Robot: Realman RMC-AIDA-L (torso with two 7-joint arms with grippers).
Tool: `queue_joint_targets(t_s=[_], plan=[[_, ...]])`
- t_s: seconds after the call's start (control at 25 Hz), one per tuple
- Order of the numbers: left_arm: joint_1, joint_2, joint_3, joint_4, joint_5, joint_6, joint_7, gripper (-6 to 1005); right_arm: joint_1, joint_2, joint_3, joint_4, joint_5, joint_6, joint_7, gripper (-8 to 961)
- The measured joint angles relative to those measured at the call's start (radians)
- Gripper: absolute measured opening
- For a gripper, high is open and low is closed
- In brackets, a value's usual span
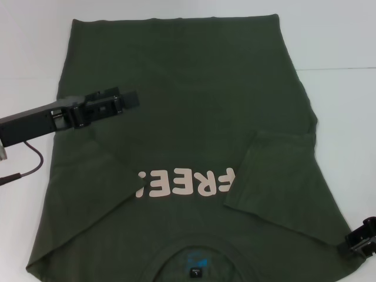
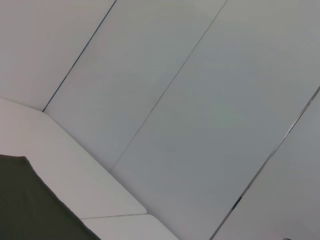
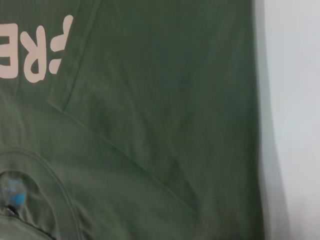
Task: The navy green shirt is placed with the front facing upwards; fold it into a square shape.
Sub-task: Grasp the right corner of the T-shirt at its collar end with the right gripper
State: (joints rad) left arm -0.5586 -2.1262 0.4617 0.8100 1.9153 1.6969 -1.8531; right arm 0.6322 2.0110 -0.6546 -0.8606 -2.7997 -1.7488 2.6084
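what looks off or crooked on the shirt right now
Nothing is damaged. The shirt has its right sleeve folded inward at a slant, covering the edge of the lettering. The left gripper hovers over the left side; the right gripper sits at the near right corner.

White table [image 1: 341,35]; navy green shirt [image 1: 194,111] spread flat, sleeves folded in.

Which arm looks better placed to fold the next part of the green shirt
Probably the right. The right sleeve already lies folded inward, and so does the left one. The left gripper hovers over that side; the right gripper sits at the shirt's near right edge.
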Motion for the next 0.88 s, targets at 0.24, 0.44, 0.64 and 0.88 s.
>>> queue_joint_targets(t_s=[0.24, 0.44, 0.64, 0.88], plan=[[0.0, 0.0, 0.0, 0.0, -0.009, 0.001, 0.0, 916, -0.003, 0.002, -0.011, -0.002, 0.0, 0.006, 0.003, 508], [0.001, 0.0, 0.0, 0.0, -0.01, 0.002, 0.0, 914, -0.008, 0.01, -0.018, -0.007, 0.002, 0.007, -0.02, 449], [0.003, 0.001, 0.0, 0.0, -0.01, 0.003, 0.0, 912, -0.012, 0.011, -0.029, -0.008, 0.003, 0.009, -0.031, 284], [0.003, 0.002, 0.0, 0.0, -0.01, 0.006, 0.001, 909, -0.017, 0.011, -0.021, -0.01, 0.009, 0.011, -0.055, 67]])
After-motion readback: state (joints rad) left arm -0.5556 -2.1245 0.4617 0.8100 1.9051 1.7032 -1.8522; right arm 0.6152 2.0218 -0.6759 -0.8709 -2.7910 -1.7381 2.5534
